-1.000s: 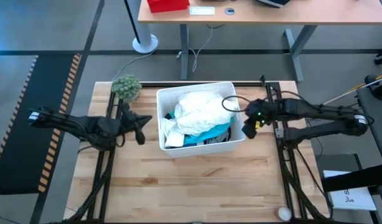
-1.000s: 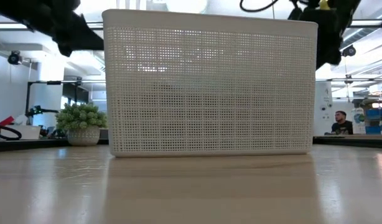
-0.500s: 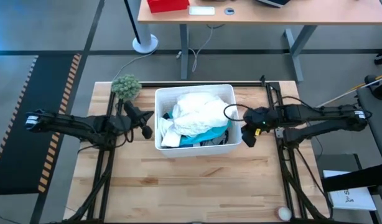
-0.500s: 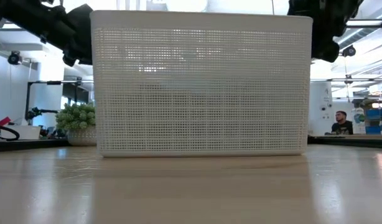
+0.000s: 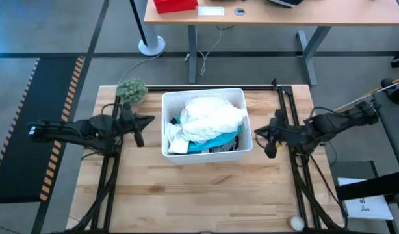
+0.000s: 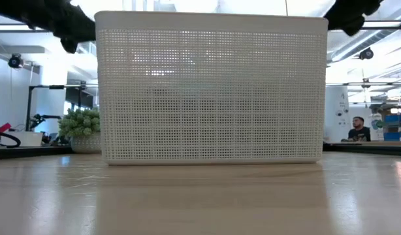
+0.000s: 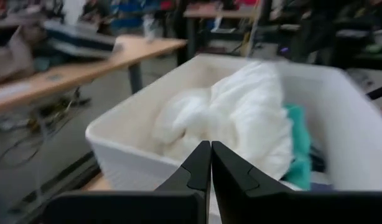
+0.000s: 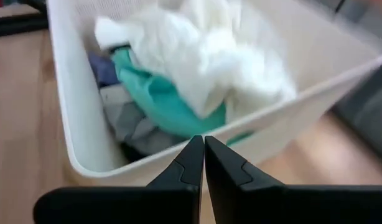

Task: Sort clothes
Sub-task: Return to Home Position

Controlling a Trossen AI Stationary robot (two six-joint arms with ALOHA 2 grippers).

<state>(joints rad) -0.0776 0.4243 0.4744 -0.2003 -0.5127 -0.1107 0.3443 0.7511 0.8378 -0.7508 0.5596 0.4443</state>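
Observation:
The clothes lie piled in a white plastic bin [image 5: 168,151] at the table's middle. A white garment [image 5: 209,116] is on top, a turquoise one [image 5: 220,139] under it, and grey [image 8: 125,118] and dark blue [image 8: 102,70] pieces at the bottom. My left gripper [image 5: 147,121] is shut and empty, left of the bin and clear of its wall. My right gripper [image 5: 258,133] is shut and empty, just off the bin's right wall and above rim height. The low view shows the bin's mesh front wall [image 6: 210,91].
A small potted green plant [image 5: 131,91] sits at the table's far left, behind my left arm. A small white ball [image 5: 295,223] lies at the near right edge. Bare wood lies in front of the bin. A person [image 6: 358,128] sits far off in the room.
The bin has slid a little toward the table's left edge and squared up, then stayed put. My left gripper went toward the bin, then drew back left. My right gripper has shifted slightly toward the near edge. Both arms have risen.

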